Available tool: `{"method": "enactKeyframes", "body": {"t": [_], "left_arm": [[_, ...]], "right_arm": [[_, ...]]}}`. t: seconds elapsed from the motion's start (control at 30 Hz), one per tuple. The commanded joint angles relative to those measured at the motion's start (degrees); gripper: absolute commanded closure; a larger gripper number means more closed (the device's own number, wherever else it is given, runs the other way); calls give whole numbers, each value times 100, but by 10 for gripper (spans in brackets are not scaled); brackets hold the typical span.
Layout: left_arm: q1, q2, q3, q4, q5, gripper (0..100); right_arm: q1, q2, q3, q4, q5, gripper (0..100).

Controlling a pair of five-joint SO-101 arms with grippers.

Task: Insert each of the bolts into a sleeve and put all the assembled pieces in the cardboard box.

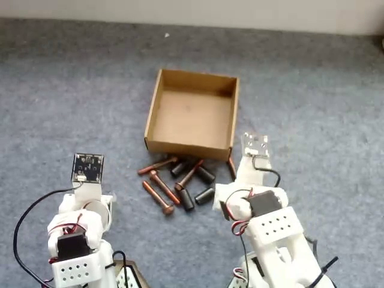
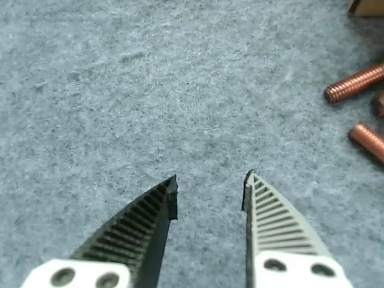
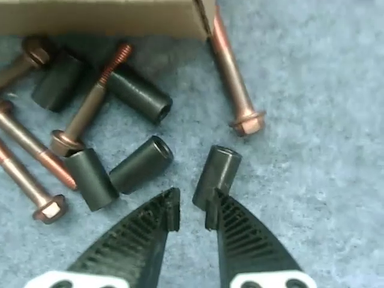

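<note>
Bolts [image 3: 233,84] x5, sleeves [image 3: 141,165] x5; left gripper [image 2: 210,189] wide, right gripper [image 3: 192,205] barely ajar, both empty.

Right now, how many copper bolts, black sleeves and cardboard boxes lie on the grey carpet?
Copper bolts: 5
Black sleeves: 5
Cardboard box: 1
Total: 11

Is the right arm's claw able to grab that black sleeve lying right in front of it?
Probably yes: the sleeve lies apart from the other sleeves, just ahead of the barely open right claw, with nothing between.
</note>
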State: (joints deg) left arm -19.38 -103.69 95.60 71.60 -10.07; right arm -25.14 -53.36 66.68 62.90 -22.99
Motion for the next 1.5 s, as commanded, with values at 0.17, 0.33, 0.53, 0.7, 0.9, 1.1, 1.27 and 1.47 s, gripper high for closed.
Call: {"method": "enactKeyframes", "body": {"t": [0.17, 0.33, 0.53, 0.7, 0.9, 1.1, 1.27, 1.47], "left_arm": [[-57, -13, 4, -97, -53, 793], [-57, -13, 4, -97, -53, 793], [-57, -13, 4, -97, -53, 793], [-57, -13, 4, -97, -53, 793], [-57, -13, 4, -97, -53, 793], [-57, -13, 4, -97, -53, 793], [-57, -13, 13, -97, -53, 796], [-48, -22, 92, -97, -53, 796]], "right_arm": [[-75, 22, -40, -101, -132, 909], [-75, 75, -40, -110, -132, 909], [119, 1209, -505, -101, -299, 858], [215, 2114, -1015, -127, -360, 860], [215, 2756, -1200, -497, -369, 860], [338, 3240, -1200, -998, -369, 861], [470, 3398, -1200, -1015, -325, 958], [462, 3389, -1253, -787, -44, 995]]}}
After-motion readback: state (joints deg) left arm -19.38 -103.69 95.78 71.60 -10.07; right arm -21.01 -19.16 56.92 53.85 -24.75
